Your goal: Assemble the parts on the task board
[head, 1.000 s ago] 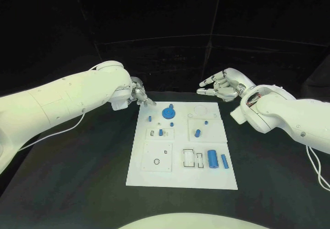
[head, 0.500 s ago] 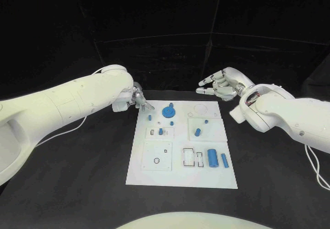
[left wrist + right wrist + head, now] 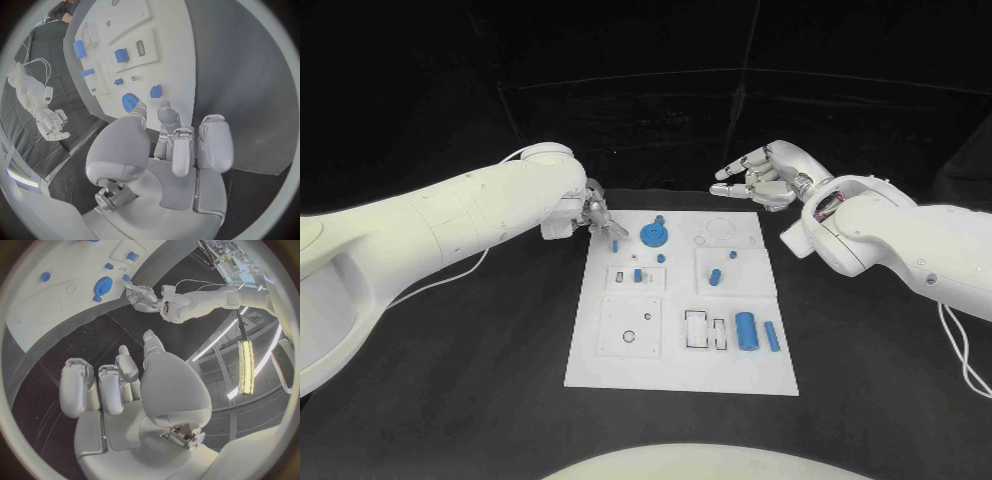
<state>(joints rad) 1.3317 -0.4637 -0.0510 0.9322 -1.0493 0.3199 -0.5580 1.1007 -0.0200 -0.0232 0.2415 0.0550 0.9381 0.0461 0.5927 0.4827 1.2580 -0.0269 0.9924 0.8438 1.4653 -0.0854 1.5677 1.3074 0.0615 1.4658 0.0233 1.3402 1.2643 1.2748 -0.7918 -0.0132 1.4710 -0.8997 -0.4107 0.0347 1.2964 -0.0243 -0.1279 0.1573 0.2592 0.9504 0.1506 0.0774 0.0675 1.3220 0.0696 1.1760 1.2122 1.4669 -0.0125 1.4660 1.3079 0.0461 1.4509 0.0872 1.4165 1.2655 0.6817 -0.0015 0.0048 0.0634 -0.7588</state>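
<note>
The white task board (image 3: 682, 375) lies in the middle of the table, also seen as board (image 3: 169, 30) and board (image 3: 37, 315). A blue gear (image 3: 656, 237) stands near its far left corner, with a small blue part (image 3: 613, 243) just left of it. My left hand (image 3: 597, 217) hovers at that corner, thumb and one finger stretched toward the small part (image 3: 155, 91), with nothing in its grasp. The gear (image 3: 129, 102) sits close beside the fingertips. My right hand (image 3: 762, 178) floats beyond the board's far right corner, fingers spread and empty.
More blue parts sit on the board: small pegs (image 3: 714, 277) mid-board, and a cylinder (image 3: 747, 333) and a bar (image 3: 770, 336) near the right edge. Square and slot recesses (image 3: 632, 337) mark the near half. Black tabletop surrounds the board.
My left hand has crept down and nearer to the small blue part at the board's far left corner. The right hand has stayed put.
</note>
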